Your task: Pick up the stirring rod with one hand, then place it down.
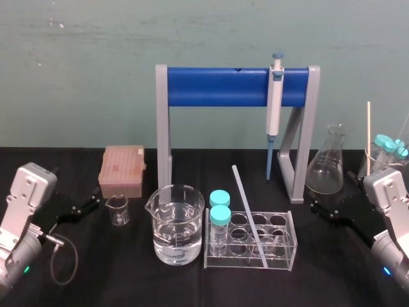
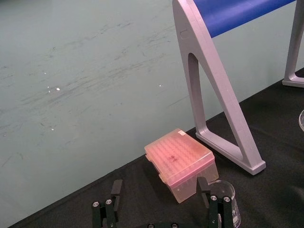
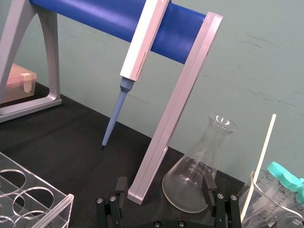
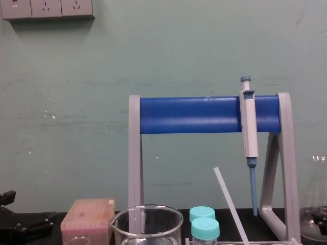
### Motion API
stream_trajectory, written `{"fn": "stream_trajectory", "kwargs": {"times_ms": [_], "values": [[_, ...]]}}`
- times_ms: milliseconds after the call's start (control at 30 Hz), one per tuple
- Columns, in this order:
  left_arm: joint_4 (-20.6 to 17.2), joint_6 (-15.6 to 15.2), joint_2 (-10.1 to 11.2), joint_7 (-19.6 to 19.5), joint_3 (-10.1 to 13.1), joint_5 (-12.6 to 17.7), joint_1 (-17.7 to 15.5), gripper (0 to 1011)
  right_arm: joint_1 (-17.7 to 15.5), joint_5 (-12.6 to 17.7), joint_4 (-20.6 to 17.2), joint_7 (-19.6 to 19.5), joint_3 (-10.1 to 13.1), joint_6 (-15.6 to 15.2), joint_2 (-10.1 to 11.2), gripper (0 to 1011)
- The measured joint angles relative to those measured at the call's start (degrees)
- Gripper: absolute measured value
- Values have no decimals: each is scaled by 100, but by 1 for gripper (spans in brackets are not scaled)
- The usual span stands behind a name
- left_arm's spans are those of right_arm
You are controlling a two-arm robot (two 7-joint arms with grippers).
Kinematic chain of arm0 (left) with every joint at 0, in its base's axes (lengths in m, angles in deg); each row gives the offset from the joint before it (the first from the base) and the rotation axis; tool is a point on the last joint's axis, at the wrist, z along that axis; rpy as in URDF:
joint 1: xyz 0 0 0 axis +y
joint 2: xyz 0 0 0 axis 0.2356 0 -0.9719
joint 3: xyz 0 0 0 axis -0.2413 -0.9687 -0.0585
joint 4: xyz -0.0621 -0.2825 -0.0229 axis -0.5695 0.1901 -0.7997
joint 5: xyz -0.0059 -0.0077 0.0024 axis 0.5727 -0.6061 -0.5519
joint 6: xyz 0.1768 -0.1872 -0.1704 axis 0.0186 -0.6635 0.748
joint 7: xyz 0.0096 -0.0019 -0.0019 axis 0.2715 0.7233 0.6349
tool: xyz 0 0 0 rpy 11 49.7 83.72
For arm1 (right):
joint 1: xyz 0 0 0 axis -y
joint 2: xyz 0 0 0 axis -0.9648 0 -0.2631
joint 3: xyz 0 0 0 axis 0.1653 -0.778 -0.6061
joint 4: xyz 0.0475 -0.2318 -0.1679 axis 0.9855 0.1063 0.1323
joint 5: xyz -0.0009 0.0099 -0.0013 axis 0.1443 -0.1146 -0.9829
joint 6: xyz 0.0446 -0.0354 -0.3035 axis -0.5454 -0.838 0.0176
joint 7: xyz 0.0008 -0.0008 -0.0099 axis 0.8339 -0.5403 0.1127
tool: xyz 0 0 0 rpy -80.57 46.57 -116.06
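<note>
Stirring rod (image 1: 249, 214), translucent white, leans tilted in the clear test-tube rack (image 1: 291, 246) at the middle of the black table (image 1: 96, 275). Its lower end sits down among the rack's front holes and its upper end points up and back toward the blue pipette stand (image 1: 217, 87). In the rack's left end stand two teal-capped tubes (image 1: 220, 214), and just to its left a large glass beaker (image 1: 177, 224).

Neither arm touches the rod. The left gripper (image 1: 86, 206) rests low at the table's left edge, near the small beaker (image 1: 117, 210) and the pink tip box (image 1: 121, 169), its fingers (image 2: 116, 187) spread and holding nothing. The right gripper (image 1: 326, 210) sits at the right, just before the Erlenmeyer flask (image 1: 326, 166), fingers (image 3: 208, 183) likewise apart and empty.

By my reading, the pick-up has not begun: this is the approach step. The right gripper looks the nearer one. It would need to rise, travel inward over the rack, and line its open fingers across the rod's free upper length, clear of the hanging pipette (image 1: 275, 105). Closing there and lifting along the rod's tilt should keep it from dragging the light rack.
</note>
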Motion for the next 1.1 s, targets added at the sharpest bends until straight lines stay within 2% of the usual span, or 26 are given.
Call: {"fn": "stream_trajectory", "kwargs": {"times_ms": [1100], "values": [[0,0,0,0,0,0,0,1000,0,0,0,0,0,0,0,1000]]}}
